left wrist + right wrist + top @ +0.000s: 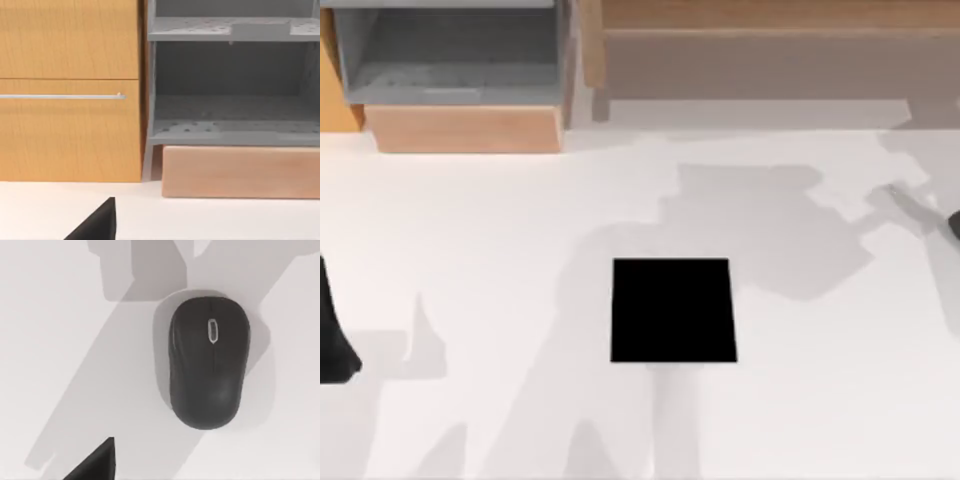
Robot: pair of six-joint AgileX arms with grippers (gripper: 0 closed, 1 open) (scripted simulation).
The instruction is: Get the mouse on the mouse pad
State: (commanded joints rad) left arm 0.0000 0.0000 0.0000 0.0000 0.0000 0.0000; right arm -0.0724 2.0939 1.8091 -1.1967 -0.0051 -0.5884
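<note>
Two AgileX arms at a white table [500,230], seen from above and from each wrist.

Top view — the flat, pure black, nearly square mouse pad [673,310] lies near the middle of the table, its edges roughly parallel to the table's. Soft grey shadows cross the surface around it. The left arm [332,335] appears as a dark mass at the table's left edge, well apart from the pad. At the far left corner stands a grey open shelf unit [455,60] on a pale wooden base [465,128]; a long light-brown wooden piece [770,40] runs along the far side.

Left wrist view — a dark tip of the left gripper [97,225] hangs over bare table, facing an orange-brown wooden cabinet front [70,125] with a thin metal bar handle [60,96], beside the grey shelves. Whether this gripper is spread or pressed together cannot be told.

Right wrist view — the small dark grey, rounded, matte computer mouse [209,362] rests flat on the bare white table top, off the pad, its light-rimmed scroll wheel [213,330] facing up. A dark tip of the right gripper [95,465] sits near the mouse without touching it; spread or closed cannot be told.
</note>
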